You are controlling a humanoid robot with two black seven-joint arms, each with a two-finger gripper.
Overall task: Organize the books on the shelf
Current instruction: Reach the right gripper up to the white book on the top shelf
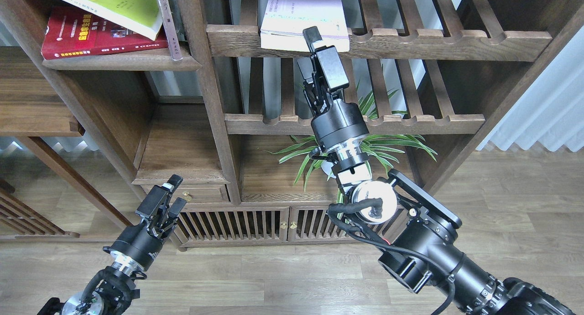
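A dark red book (91, 39) lies flat on the solid dark brown shelf (123, 61) at the top left. A lime-green book (114, 7) rests tilted on top of it. A white-lavender book (303, 13) lies on the slatted shelf at top centre and overhangs its front rail. My right gripper (307, 48) reaches up to that book's front edge. It looks open, with one fingertip (312, 34) over the book's lower edge. My left gripper (179, 190) is low at the left, open and empty, in front of the cabinet.
A slatted shelf with a scalloped rail (378, 43) holds the white book, and a second rail (356, 123) lies below it. A potted green plant (378, 146) stands behind my right wrist. An upright post (212, 91) divides the shelf bays. A slatted cabinet (232, 223) stands at floor level.
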